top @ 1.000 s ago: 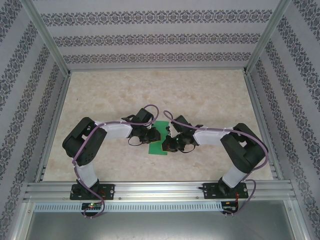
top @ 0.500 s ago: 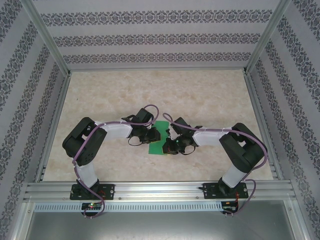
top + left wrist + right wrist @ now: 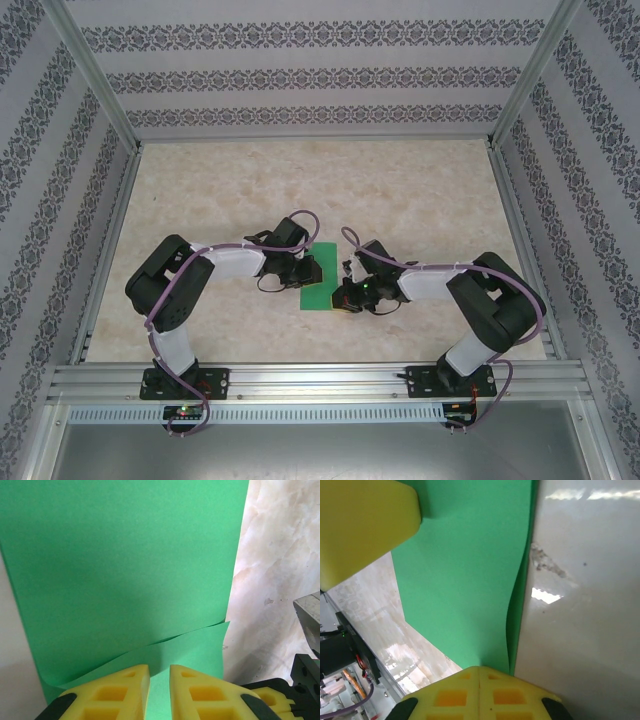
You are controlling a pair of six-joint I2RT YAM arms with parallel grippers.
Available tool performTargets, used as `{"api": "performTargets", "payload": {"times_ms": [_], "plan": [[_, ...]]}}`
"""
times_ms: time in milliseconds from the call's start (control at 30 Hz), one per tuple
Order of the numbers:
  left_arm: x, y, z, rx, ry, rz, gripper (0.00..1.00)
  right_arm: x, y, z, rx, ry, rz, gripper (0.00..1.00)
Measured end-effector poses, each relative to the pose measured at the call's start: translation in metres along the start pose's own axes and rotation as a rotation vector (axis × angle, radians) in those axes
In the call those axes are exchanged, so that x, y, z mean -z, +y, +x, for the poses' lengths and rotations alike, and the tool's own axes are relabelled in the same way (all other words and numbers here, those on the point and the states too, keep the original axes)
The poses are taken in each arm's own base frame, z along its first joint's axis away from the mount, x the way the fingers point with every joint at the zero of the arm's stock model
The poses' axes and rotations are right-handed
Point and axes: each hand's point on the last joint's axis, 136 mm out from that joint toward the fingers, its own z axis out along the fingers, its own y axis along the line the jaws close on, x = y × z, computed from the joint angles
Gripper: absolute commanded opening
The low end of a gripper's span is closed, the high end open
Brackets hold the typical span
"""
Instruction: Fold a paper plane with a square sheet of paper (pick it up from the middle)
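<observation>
Closest to me, the right gripper (image 3: 479,674) is down at the near end of the green paper (image 3: 316,292), its two yellow fingers pressed flat together with no gap. Their tips sit right at the paper's right-hand edge, which bows up a little just ahead of them. I reckon that explains the pose: shut fingers make a blunt tool for bearing down on a fold, or for pinning the end so it doesn't skate on the glossy table (image 3: 300,180). Whether any paper is actually nipped between them, I can't tell.

A bit farther in, coming from the other side, the left gripper (image 3: 160,675) meets the same paper. Its fingers stand a narrow slit apart with green showing in the slit, and a loose flap slants across just beyond the tips. I can't say if it is pinching or only resting there. Either way it looks placed to steady that side while the other arm works.

The paper lies between the two, on the half of the table nearer the arms. It shows as a narrowish strip with layers doubled over rather than a square. I'd judge it a fold in progress, far from a finished dart.

Beyond it, marbled tabletop runs to the patterned back wall (image 3: 300,80).
</observation>
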Motion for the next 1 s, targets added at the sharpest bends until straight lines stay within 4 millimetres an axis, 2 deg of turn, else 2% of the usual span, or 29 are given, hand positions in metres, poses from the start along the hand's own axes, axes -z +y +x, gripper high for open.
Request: {"api": "performTargets", "payload": {"times_ms": [200,367,500,600,733,1000], "plan": [[0.000,0.000,0.000,0.000,0.000,0.000,0.21,0.014,0.004,0.010,-0.051,-0.007,0.003,0.04],[0.000,0.000,0.000,0.000,0.000,0.000,0.21,0.028,0.033,-0.007,-0.014,-0.060,-0.048,0.00],[0.000,0.000,0.000,0.000,0.000,0.000,0.21,0.024,0.044,-0.024,-0.004,-0.072,-0.054,0.00],[0.000,0.000,0.000,0.000,0.000,0.000,0.21,0.011,0.034,-0.026,-0.032,-0.051,-0.021,0.00],[0.000,0.000,0.000,0.000,0.000,0.000,0.21,-0.007,0.006,-0.018,-0.095,0.004,0.044,0.00],[0.000,0.000,0.000,-0.001,-0.002,-0.002,0.21,-0.004,0.005,-0.018,-0.079,-0.020,0.026,0.00]]}}
